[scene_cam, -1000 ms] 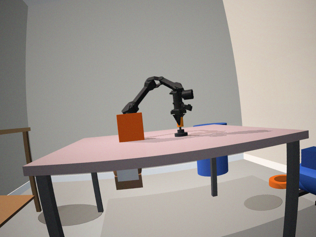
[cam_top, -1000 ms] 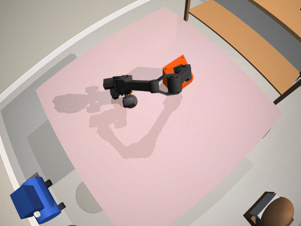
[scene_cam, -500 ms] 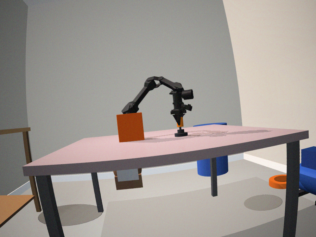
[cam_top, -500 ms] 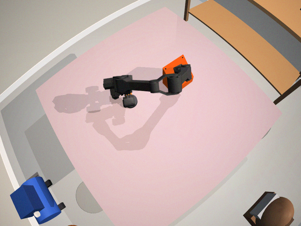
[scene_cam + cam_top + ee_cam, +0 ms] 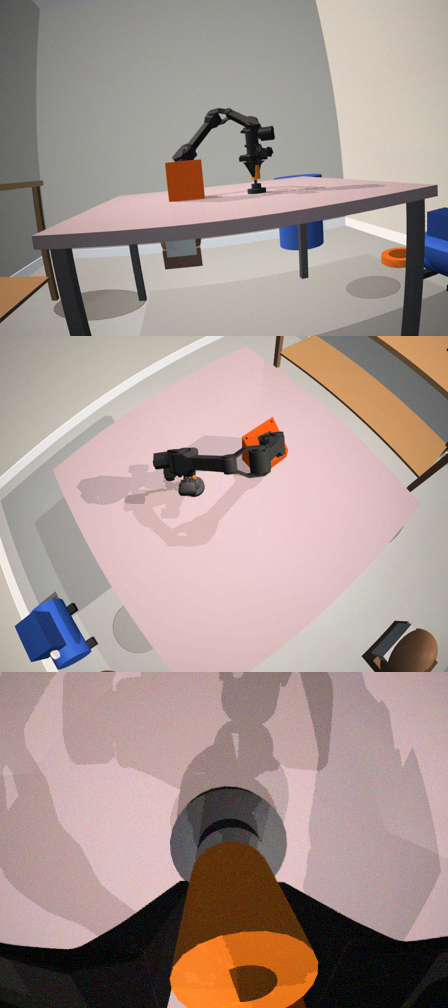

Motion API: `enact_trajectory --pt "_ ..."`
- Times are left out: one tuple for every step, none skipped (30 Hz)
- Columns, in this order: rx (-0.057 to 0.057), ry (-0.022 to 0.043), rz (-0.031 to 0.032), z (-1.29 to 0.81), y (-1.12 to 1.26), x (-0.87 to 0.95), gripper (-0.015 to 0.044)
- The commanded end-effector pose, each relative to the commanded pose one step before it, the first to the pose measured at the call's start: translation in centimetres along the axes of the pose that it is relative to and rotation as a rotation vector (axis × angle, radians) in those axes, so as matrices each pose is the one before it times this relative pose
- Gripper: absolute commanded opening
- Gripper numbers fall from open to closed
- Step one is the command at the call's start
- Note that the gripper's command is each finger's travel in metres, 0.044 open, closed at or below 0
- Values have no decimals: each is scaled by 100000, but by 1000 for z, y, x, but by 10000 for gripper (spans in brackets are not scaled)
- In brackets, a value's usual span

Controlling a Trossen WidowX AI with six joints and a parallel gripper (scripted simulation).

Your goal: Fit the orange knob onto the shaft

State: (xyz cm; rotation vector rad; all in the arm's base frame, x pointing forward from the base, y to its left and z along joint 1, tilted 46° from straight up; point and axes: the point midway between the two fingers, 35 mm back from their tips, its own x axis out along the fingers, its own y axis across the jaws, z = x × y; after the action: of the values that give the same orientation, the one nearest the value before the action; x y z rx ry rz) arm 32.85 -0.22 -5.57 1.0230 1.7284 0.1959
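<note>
My gripper (image 5: 188,480) (image 5: 255,169) (image 5: 232,890) points straight down and is shut on the orange knob (image 5: 257,172) (image 5: 234,896). In the wrist view the D-shaped hole (image 5: 254,982) shows in the knob's upper face, with its flat side to the left. The knob hangs upright right over the round grey pedestal (image 5: 200,487) (image 5: 256,189) (image 5: 183,846). A short stretch of the dark shaft (image 5: 256,181) (image 5: 228,830) shows between the knob's lower end and the pedestal. I cannot tell whether the knob touches the shaft's tip.
The arm's orange base block (image 5: 255,435) (image 5: 184,180) stands on the pink table top (image 5: 253,553) (image 5: 253,209) to the left of the pedestal in the exterior view. A blue cylinder (image 5: 300,235), an orange ring (image 5: 394,257) and wooden shelves (image 5: 361,397) stand off the table.
</note>
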Motion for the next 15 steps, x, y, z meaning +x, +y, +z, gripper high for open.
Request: enact_trajectory --pt "2914 -70 -58 4 -73 180 0" --pt "1 1 0 -15 -28 34 0" --pt "1 1 0 -13 -33 25 0" --pt "1 0 -1 -17 -38 15 0" --pt "1 0 -2 -23 -44 6 0" --pt "1 0 -1 -17 -33 -1 0" --pt "0 0 -1 -7 -15 -6 0" --pt "0 0 -1 -2 -6 -11 0" --pt "0 1 2 4 3 56 0" --pt "0 0 1 9 11 12 0" --pt "-1 0 1 12 16 16 0" --pt "-1 0 1 13 19 15 0" --pt "-1 0 1 12 16 16 0" --pt "0 0 1 9 13 17 0" --pt "0 0 1 6 11 16 0"
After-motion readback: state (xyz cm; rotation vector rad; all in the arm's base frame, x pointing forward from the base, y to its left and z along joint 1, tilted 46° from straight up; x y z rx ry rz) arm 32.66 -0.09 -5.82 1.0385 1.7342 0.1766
